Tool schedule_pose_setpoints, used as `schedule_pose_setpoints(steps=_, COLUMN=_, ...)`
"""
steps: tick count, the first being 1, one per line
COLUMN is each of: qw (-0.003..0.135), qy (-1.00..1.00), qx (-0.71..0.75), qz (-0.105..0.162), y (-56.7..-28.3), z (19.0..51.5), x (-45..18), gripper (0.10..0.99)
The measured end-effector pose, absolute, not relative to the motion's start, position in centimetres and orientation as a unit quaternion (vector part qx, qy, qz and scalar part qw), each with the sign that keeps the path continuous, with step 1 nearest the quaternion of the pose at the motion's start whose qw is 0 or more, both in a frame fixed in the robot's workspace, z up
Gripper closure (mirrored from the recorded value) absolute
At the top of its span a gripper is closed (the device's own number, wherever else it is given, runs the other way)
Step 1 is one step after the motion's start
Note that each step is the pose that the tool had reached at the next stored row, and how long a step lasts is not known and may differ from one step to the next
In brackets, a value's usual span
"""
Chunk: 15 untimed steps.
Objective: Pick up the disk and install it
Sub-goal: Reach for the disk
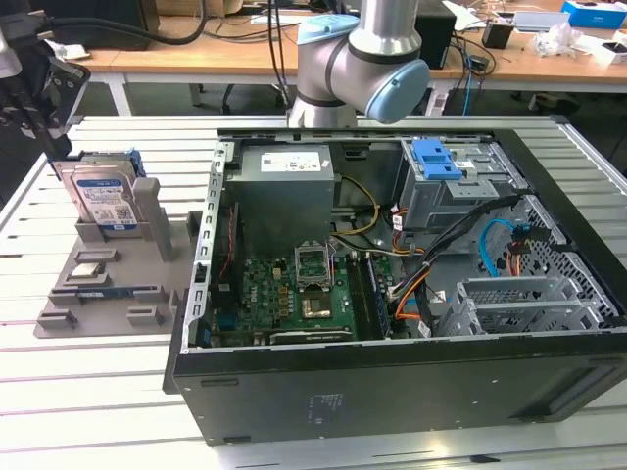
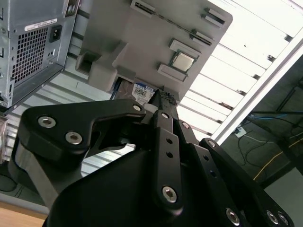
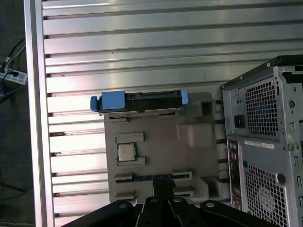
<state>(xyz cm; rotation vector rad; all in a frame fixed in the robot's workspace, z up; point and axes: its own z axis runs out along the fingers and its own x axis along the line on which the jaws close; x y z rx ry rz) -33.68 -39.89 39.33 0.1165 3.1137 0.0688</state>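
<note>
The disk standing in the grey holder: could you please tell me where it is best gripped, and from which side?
Probably its free top edge, from straight above. The disk stands on edge in the grey holder, whose posts flank its lower part, so the grip should close across its thin thickness, on the two broad faces.

The arm (image 1: 364, 54), seen beyond the computer case (image 1: 392, 387) in the exterior view, is built of silver-grey metal tubes, and its rounded joints are closed by pale blue caps. The end effector (image 2: 163, 97) is formed of matte black linkage bars, which are pinned with silver screws and round bolt heads.
</note>
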Motion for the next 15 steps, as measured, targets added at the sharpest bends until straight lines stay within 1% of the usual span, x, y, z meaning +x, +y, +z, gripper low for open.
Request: schedule_pose_setpoints(steps=15, qw=0.012, qy=0.999, qx=0.037, qz=0.022, y=-39.9, z=39.3, x=-36.2, gripper=0.980)
